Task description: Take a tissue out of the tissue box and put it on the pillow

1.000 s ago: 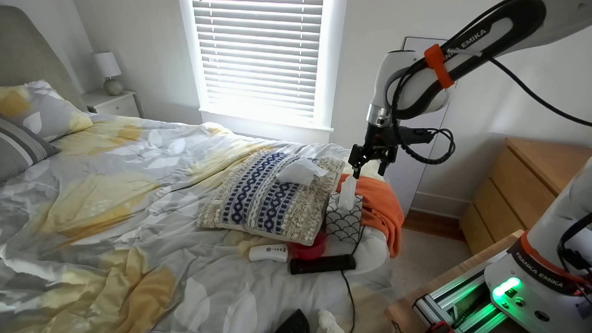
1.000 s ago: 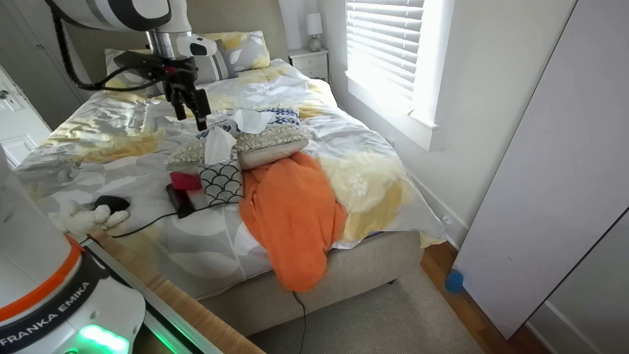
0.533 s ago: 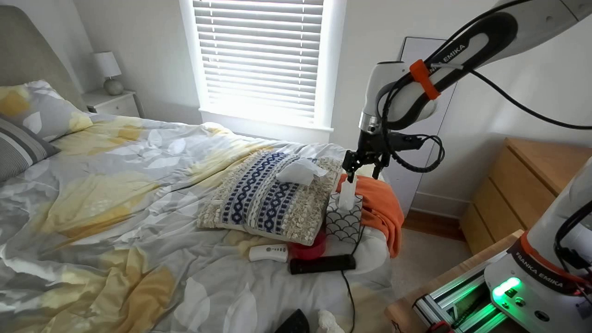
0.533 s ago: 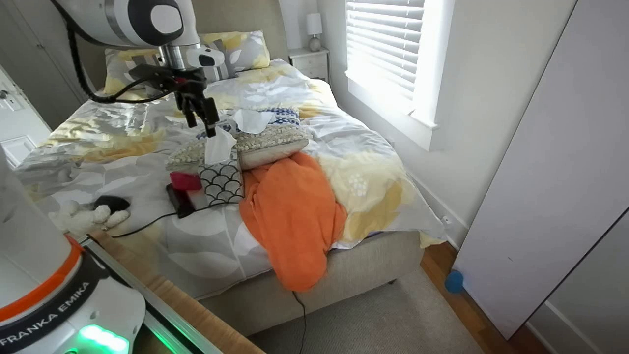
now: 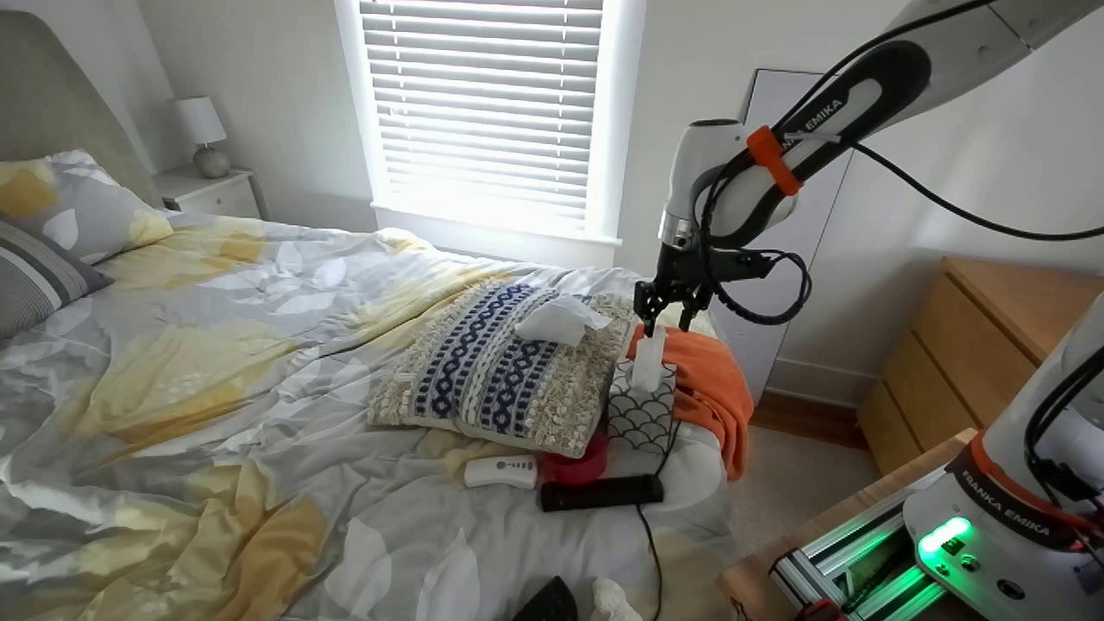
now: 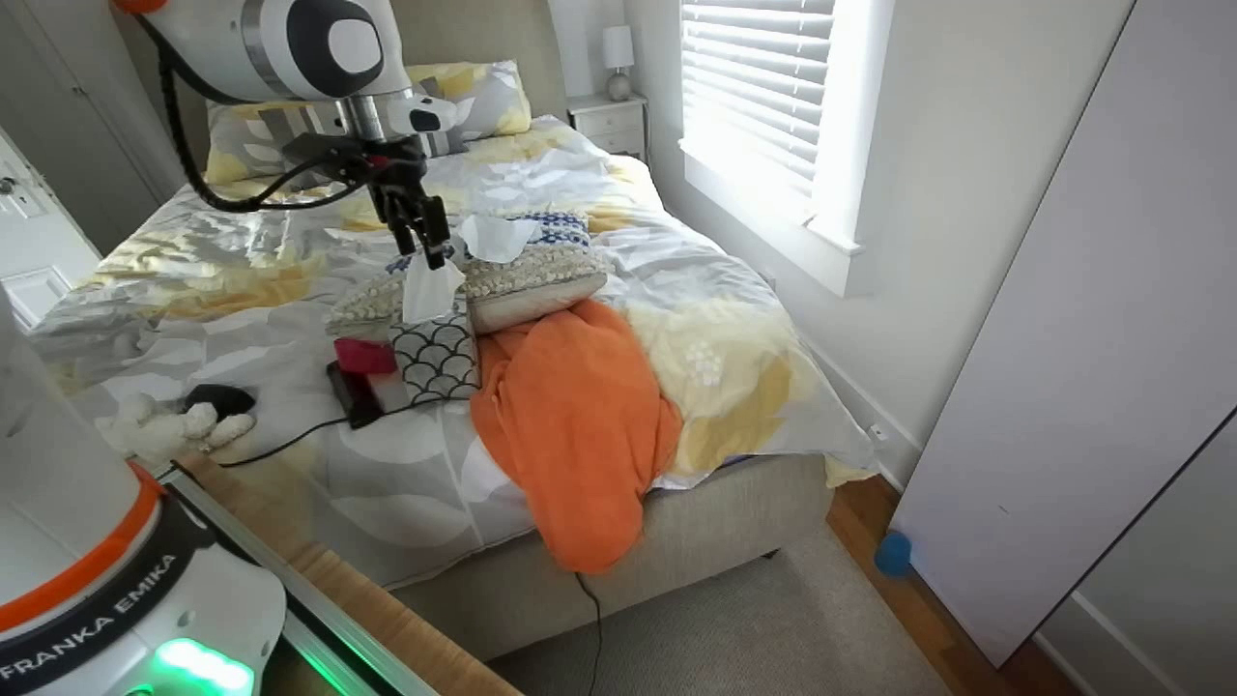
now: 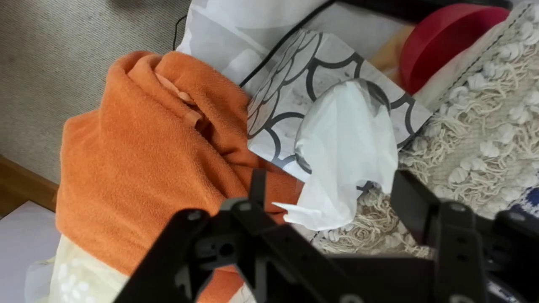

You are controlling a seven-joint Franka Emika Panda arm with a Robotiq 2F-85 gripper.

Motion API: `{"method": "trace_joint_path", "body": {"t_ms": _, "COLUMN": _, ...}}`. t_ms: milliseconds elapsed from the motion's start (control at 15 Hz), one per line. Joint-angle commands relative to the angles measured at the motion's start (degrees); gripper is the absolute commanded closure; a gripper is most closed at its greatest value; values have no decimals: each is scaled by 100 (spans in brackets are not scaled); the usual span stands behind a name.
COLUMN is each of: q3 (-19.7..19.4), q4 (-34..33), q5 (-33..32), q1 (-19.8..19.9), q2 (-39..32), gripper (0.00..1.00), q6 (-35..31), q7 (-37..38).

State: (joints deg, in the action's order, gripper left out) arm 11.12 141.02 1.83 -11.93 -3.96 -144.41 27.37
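The tissue box (image 5: 641,417) is pale with a dark scale pattern and stands upright beside the pillow; it also shows in an exterior view (image 6: 435,360) and the wrist view (image 7: 286,97). A white tissue (image 5: 648,362) sticks up out of its opening; it also shows in the wrist view (image 7: 345,139). Another crumpled white tissue (image 5: 562,320) lies on the banded navy and cream pillow (image 5: 483,371). My gripper (image 5: 668,328) is open and empty, just above the box. In the wrist view the upright tissue's end lies between the spread fingers (image 7: 332,179).
An orange cloth (image 6: 580,435) lies against the box and hangs over the bed's end. A red bowl (image 5: 576,466), a black device (image 5: 602,492) with a cable and a white remote (image 5: 500,472) lie near the box and pillow. A stuffed toy (image 6: 174,425) lies nearer the robot base.
My gripper has moved down and toward the pillow side, coming over the tissue that stands out of the box. It has begun to close. The box, pillow and tissues have not moved.
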Motion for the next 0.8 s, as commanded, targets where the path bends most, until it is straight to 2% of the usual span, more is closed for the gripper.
{"method": "trace_joint_path", "body": {"t_ms": 0, "q3": -90, "q4": -177, "q5": -345, "q1": -55, "q2": -278, "gripper": 47, "q6": -173, "q7": 318}}
{"method": "trace_joint_path", "body": {"t_ms": 67, "q3": -108, "q4": -198, "q5": -382, "q1": -63, "q2": -310, "gripper": 52, "q6": -178, "q7": 338}}
{"method": "trace_joint_path", "body": {"t_ms": 133, "q3": -129, "q4": -229, "q5": -395, "q1": -67, "q2": -358, "gripper": 72, "q6": -200, "q7": 354}}
{"method": "trace_joint_path", "body": {"t_ms": 400, "q3": -114, "q4": -336, "q5": -131, "q1": -77, "q2": -329, "gripper": 100, "q6": -10, "q7": 217}}
{"method": "trace_joint_path", "body": {"t_ms": 733, "q3": -116, "q4": -670, "q5": -43, "q1": -26, "q2": 235, "gripper": 100, "q6": 916, "q7": 130}}
